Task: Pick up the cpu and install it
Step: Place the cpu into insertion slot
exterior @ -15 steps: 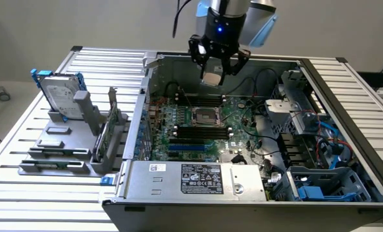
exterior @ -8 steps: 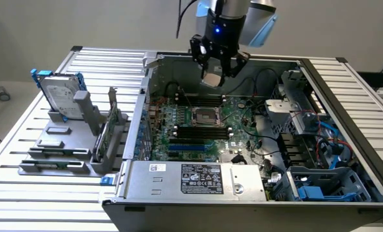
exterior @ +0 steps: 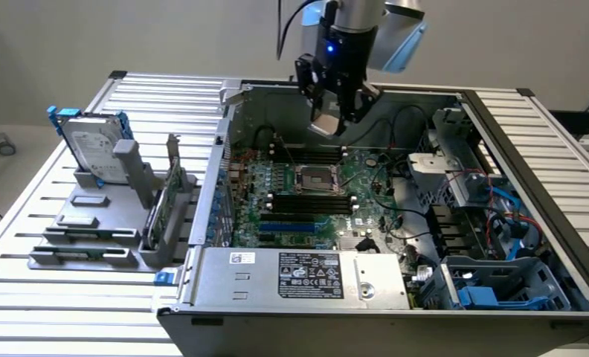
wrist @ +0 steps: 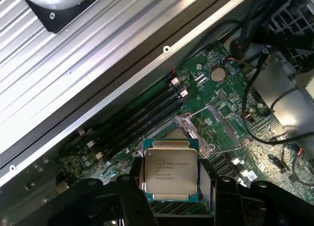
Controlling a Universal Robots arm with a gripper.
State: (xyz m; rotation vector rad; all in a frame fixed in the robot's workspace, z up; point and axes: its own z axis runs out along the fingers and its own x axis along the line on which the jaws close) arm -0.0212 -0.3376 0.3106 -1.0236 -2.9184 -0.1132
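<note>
The cpu (wrist: 169,171), a flat square chip with a silver-grey lid and printed text, sits between my gripper's (wrist: 170,184) two black fingers (wrist: 130,194), so the gripper is shut on it. In the exterior view the gripper (exterior: 335,113) hangs above the back of the open computer case with the cpu (exterior: 326,123) at its tip, well above the motherboard. The socket (exterior: 312,178) lies below and nearer the camera than the gripper. In the wrist view the socket (wrist: 198,130) shows just past the chip's edge, its metal frame lifted open.
A silver hard drive in a blue frame (exterior: 91,145) stands on a grey rack at the exterior view's left. Black memory slots (exterior: 312,202) flank the socket. The power supply (exterior: 305,275) is at the case front. Cables (exterior: 413,216) and a blue drive cage (exterior: 493,286) fill the right.
</note>
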